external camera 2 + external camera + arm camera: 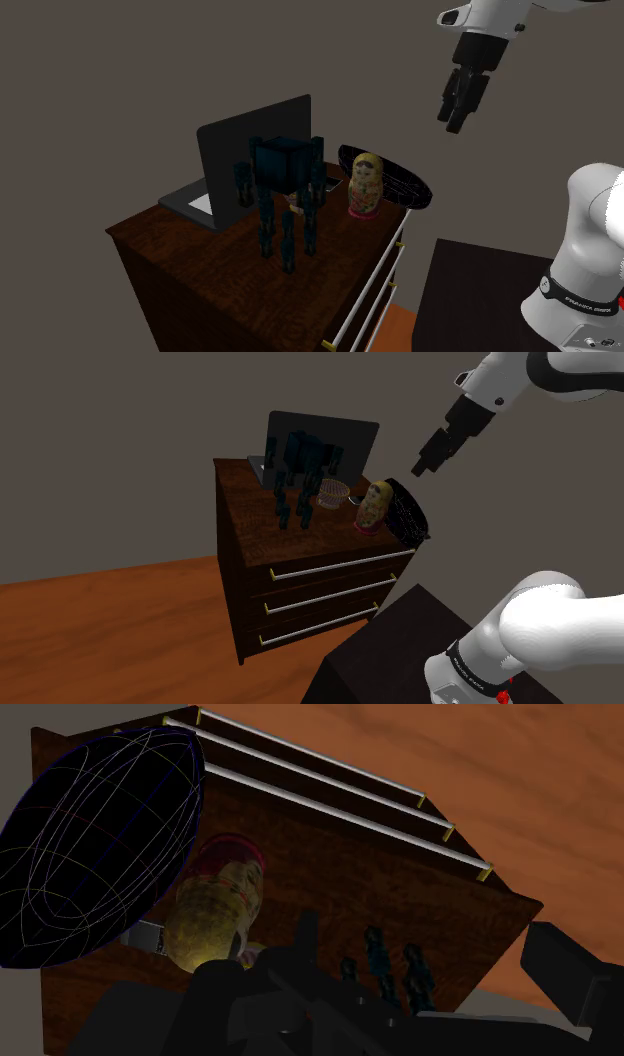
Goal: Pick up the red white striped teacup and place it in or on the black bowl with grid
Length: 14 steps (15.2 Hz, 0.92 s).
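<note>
The red and white striped teacup [334, 495] stands on the dark wooden dresser [300, 567], between a dark blocky figure [300, 477] and a yellow nesting doll [373, 507]. The black bowl with grid lines [408, 512] sits tilted at the dresser's corner, right beside the doll [366, 186]. In the second exterior view the bowl [398, 181] lies behind the doll. My gripper [426, 463] hangs in the air above and beyond the bowl, open and holding nothing. Through the wrist view I see the bowl [90, 854] and doll [215, 909] beyond the gripper [410, 1009].
An open laptop [320, 437] stands at the back of the dresser. The blocky figure [285, 195] rises tall in the middle. Three drawers with pale bar handles [340, 565] face the wooden floor [110, 637]. My black stand [400, 652] sits close to the dresser.
</note>
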Each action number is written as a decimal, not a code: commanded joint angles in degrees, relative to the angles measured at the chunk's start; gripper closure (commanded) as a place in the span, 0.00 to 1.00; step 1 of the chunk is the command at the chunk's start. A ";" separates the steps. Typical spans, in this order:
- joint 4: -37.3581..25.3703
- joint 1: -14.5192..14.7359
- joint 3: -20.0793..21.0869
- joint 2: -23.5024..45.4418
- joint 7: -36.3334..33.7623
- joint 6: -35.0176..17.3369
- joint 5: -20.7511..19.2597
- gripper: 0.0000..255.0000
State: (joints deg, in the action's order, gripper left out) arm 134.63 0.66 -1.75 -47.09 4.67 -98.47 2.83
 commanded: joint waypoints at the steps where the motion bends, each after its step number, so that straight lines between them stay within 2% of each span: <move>1: 0.00 0.00 0.00 0.00 0.00 0.00 0.00 0.00; 7: -2.54 -0.99 1.51 12.39 -3.18 -8.59 -0.50 0.00; 14: -8.92 -2.24 2.76 27.84 -7.24 -16.09 -1.94 0.00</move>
State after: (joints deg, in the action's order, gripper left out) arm 126.23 -1.41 0.85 -21.10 -1.94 -113.47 1.13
